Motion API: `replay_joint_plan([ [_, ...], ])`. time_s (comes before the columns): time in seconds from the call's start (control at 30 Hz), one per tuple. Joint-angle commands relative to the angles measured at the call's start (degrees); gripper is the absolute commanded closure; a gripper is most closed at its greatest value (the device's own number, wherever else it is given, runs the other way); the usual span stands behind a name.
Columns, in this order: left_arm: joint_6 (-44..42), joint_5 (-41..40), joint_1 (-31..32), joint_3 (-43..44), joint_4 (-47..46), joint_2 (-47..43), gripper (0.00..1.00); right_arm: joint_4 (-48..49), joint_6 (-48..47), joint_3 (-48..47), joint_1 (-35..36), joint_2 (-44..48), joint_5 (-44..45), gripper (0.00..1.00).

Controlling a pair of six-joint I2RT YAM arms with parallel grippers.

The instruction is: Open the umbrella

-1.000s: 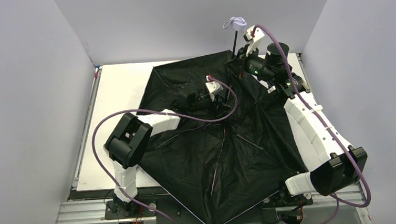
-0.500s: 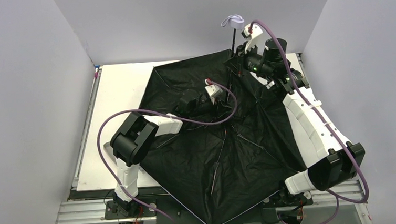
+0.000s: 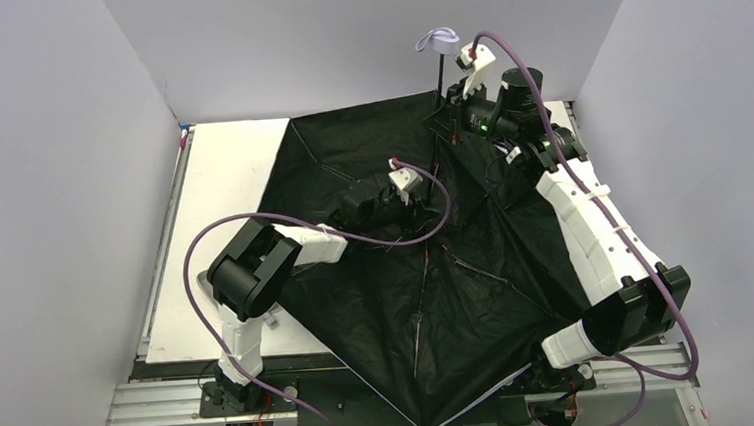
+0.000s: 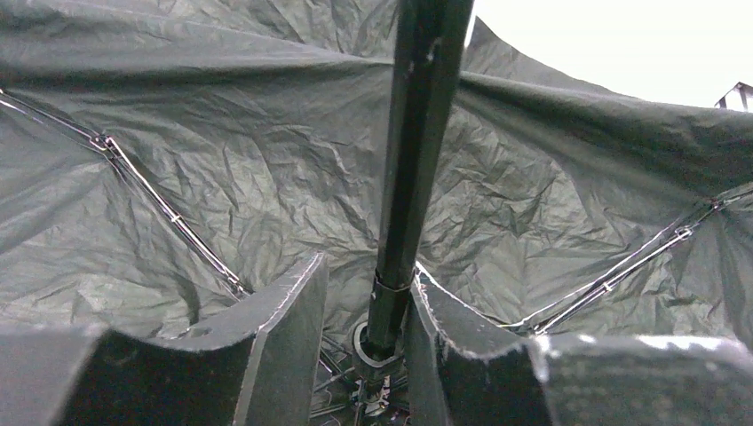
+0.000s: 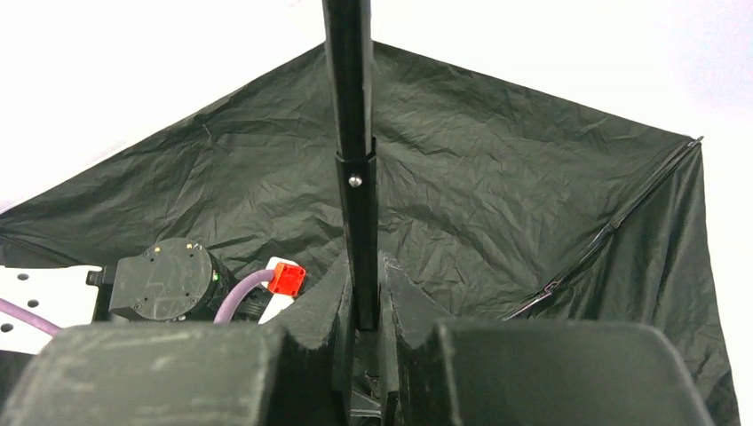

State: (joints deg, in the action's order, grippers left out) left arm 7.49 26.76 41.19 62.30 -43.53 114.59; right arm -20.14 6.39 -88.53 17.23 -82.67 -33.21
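Spreading wider across the table (image 3: pixel 221 184), the umbrella (image 3: pixel 389 302) is nearing fully open: right claw (image 5: pixel 362 266) is holding its pinched shaft (image 5: pixel 351 89); left claw (image 4: pixel 366 271) is straddling it lower down, slightly parted.

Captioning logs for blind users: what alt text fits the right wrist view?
The right gripper is shut on the umbrella's black shaft, which runs up the frame. Behind spreads the black lining, with the left arm's wrist at lower left.
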Motion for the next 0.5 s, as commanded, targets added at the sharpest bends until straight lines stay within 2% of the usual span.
replay_joint_plan([
  [0.0, -1.5, -7.9, -0.1, -5.9, 13.4, 4.9, 0.71, 12.1, 7.1, -6.3, -0.5, 3.6, -5.2, 1.0],
  [0.1, -1.9, -8.5, -0.2, -6.5, 11.9, 6.4, 0.79, 12.6, 8.0, -5.2, -0.4, 4.1, -6.0, 1.0],
  [0.2, -2.1, -7.7, -0.2, -5.4, 11.4, 6.4, 0.98, 12.4, 7.4, -3.1, -0.5, 4.9, -6.5, 1.0],
  [0.33, -4.3, -6.1, -0.3, -1.7, 12.8, 2.1, 1.0, 10.2, 4.3, 0.2, -0.6, 7.3, -6.4, 0.99],
  [0.37, -4.6, -5.9, -0.6, -0.7, 13.6, 0.1, 1.0, 9.6, 3.0, 0.9, -0.7, 7.8, -6.2, 0.96],
  [0.43, -6.1, -5.4, -1.3, 2.4, 16.5, -2.7, 1.0, 8.3, 1.5, 3.3, -1.1, 9.7, -5.9, 0.79],
  [0.47, -6.8, -5.1, -1.6, 4.6, 18.3, -3.5, 1.0, 7.7, 1.2, 5.2, -1.3, 11.3, -5.5, 0.65],
])
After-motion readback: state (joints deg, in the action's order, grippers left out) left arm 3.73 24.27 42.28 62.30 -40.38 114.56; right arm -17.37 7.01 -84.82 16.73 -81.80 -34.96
